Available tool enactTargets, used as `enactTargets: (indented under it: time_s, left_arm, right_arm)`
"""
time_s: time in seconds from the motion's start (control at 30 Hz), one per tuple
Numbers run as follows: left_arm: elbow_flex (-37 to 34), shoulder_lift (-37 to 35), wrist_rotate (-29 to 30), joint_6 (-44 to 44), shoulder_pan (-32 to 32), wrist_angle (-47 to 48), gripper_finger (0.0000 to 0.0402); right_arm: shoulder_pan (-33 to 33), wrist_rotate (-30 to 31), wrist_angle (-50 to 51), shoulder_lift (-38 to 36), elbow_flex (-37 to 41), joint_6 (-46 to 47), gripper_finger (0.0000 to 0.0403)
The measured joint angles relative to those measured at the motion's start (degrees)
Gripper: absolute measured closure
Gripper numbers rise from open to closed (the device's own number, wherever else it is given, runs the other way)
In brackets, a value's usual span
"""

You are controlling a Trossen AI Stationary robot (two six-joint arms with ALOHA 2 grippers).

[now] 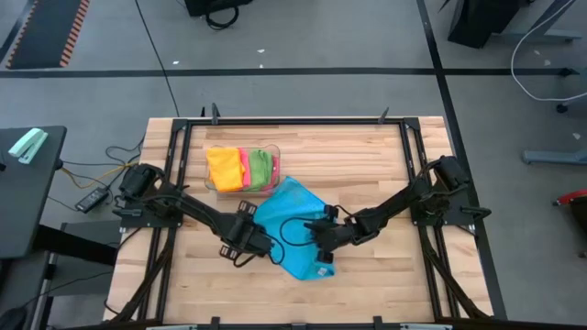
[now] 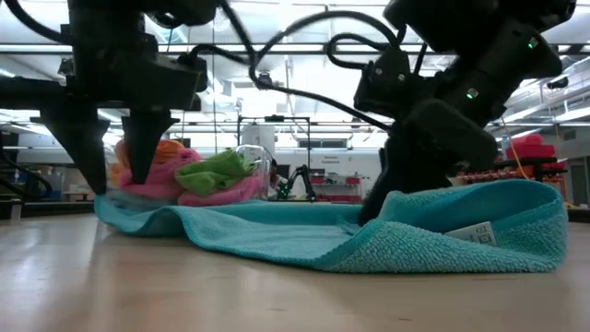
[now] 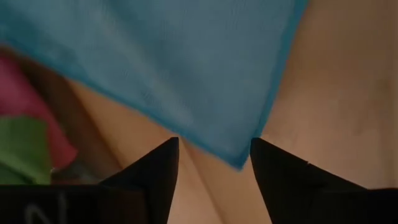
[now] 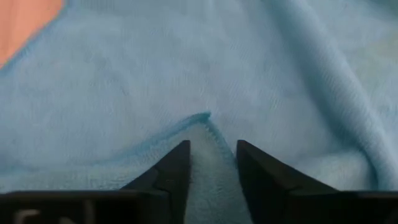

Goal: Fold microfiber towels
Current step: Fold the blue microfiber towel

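The left tool (image 3: 214,158) hangs spread over a corner of the soft blue microfiber towel (image 1: 292,225) (rumpled on the wooden counter (image 1: 385,174)). The right tool (image 4: 211,158) straddles a towel corner; whether it pinches is unclear.

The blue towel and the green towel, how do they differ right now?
The blue towel lies spread on the bare table with one edge folded over; the green towel sits bunched in the clear bin beside other cloths. The blue towel shows much more surface than the green towel. Both grippers work at the blue towel, the left gripper open at a corner, the right gripper over a corner; neither is near the green towel. Both are plain, soft cloths.
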State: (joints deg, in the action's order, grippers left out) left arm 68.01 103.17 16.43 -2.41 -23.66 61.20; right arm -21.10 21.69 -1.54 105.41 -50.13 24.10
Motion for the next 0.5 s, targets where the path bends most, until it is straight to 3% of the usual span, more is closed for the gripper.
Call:
enactTargets:
  time_s: [0.3, 0.5]
  left_arm:
    - [0.0, -0.02, -2.76, 0.52, -1.95, -2.98, 0.0225]
    - [0.0, 0.15, -2.69, 0.71, -1.8, -17.57, 0.0236]
  right_arm:
    - [0.0, -2.31, 1.96, -0.35, 0.0, 2.14, 0.0381]
    - [0.0, -3.72, 2.86, -1.39, -0.02, 2.74, 0.0395]
